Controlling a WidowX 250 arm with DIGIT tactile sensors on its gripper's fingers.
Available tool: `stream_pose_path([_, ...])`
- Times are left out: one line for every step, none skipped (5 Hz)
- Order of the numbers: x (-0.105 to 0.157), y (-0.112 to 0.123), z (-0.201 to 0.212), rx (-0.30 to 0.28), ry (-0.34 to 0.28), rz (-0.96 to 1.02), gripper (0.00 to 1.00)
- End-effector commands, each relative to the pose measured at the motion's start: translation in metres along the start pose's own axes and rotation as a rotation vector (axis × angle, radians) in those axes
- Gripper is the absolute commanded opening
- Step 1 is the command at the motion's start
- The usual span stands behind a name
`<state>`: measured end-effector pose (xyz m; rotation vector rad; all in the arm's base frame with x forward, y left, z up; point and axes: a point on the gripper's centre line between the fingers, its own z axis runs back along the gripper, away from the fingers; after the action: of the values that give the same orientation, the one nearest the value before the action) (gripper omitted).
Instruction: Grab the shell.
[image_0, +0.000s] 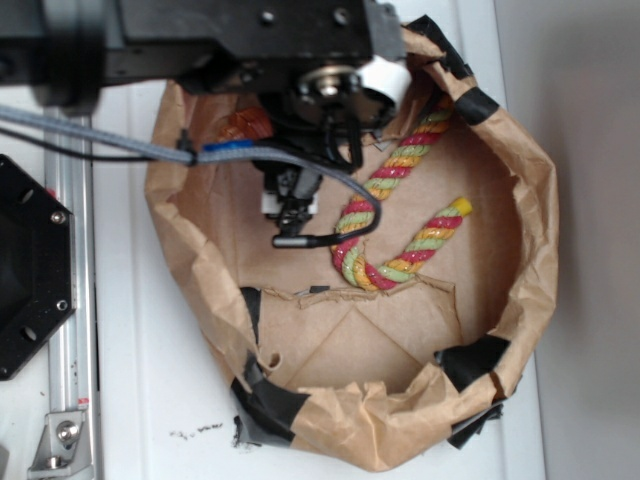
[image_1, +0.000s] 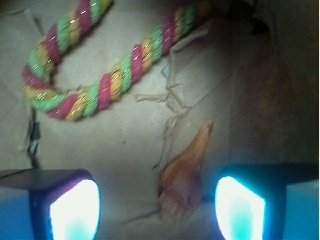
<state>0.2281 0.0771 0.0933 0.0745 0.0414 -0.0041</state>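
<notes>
In the wrist view the shell (image_1: 182, 172) lies on the brown paper floor, orange-brown with a long pointed tail aimed up and right. It sits between my gripper's (image_1: 157, 210) two glowing pads, nearer the right pad (image_1: 240, 210) than the left pad (image_1: 75, 212), and touches neither. The gripper is open with a wide gap. In the exterior view the gripper (image_0: 290, 225) hangs inside the paper bowl. There the arm hides most of the shell, and an orange-brown patch (image_0: 245, 125) at the arm's left edge may be it.
A red-yellow-green twisted rope (image_0: 390, 265) (image_1: 100, 92) curls on the floor beside the gripper. The crumpled brown paper wall (image_0: 530, 230) with black tape patches (image_0: 470, 360) rings the space. A metal rail (image_0: 75, 300) and a black plate (image_0: 25, 270) stand at the left.
</notes>
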Motion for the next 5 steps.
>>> stream_pose_path([-0.016, 0.024, 0.005, -0.003, 0.056, 0.073, 1.00])
stream_pose_path([-0.022, 0.022, 0.002, -0.013, 0.081, 0.078, 1.00])
stream_pose_path([-0.017, 0.020, -0.011, -0.014, 0.020, 0.062, 1.00])
stream_pose_path([-0.013, 0.025, -0.030, -0.022, 0.014, 0.032, 1.00])
stream_pose_path([-0.013, 0.033, -0.048, -0.021, 0.067, 0.030, 1.00])
